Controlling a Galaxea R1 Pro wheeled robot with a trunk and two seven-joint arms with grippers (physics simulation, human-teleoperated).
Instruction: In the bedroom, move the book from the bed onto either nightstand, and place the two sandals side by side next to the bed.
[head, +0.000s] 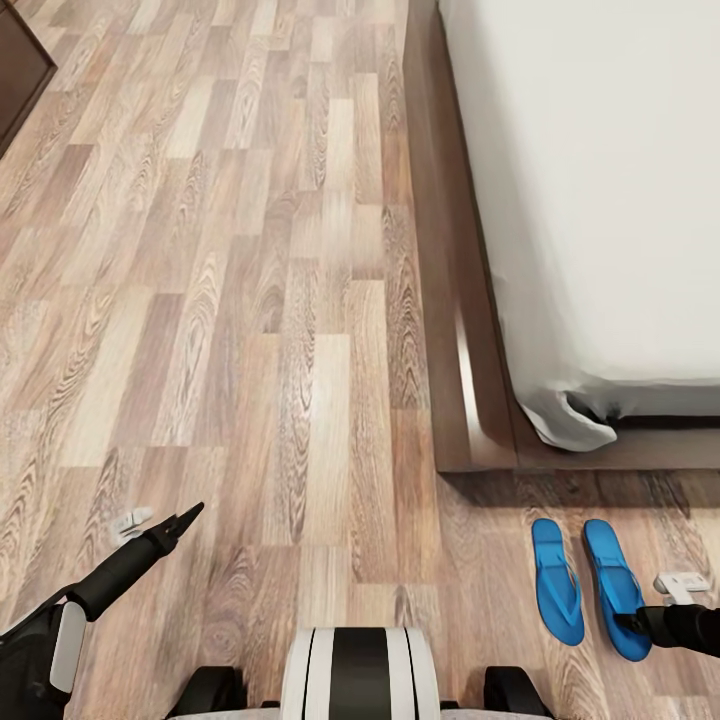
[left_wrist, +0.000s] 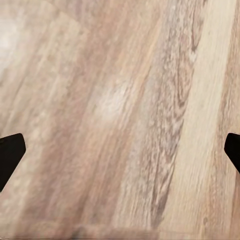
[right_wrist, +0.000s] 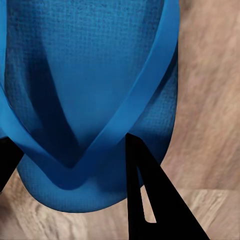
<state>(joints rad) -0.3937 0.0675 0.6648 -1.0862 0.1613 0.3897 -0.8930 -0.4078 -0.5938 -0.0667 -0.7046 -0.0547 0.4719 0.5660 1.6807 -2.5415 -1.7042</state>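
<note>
Right wrist view: right gripper (right_wrist: 75, 165) sits low over the toe end of a blue sandal (right_wrist: 90, 85), jaws partly open, one black finger (right_wrist: 150, 190) lying over the sole edge beside the strap (right_wrist: 135, 100), the other at the frame edge by the sole's opposite side; I can't tell whether the fingers actually grip the sandal or only touch it. Head view puts that gripper (head: 640, 622) at the near end of the right-hand sandal (head: 612, 580), and adds what the wrist camera lacks: a second sandal (head: 556, 580) just beside the first, parallel, both flat on the wood floor (head: 250, 300) near the foot corner of the bed (head: 600, 200). Count: two sandals, one bed with dark frame (head: 450, 300) and pale mattress. Left gripper (head: 160, 525) hangs over bare floor, well apart from the sandals; left wrist view has its two black fingertips (left_wrist: 11, 152) at opposite frame edges, so wide open, holding nothing, planks (left_wrist: 120, 120) under it. Robot's white and black trunk (head: 360, 675) shows at the head view's bottom edge. Dark brown furniture corner (head: 20, 70) at its top left.
</note>
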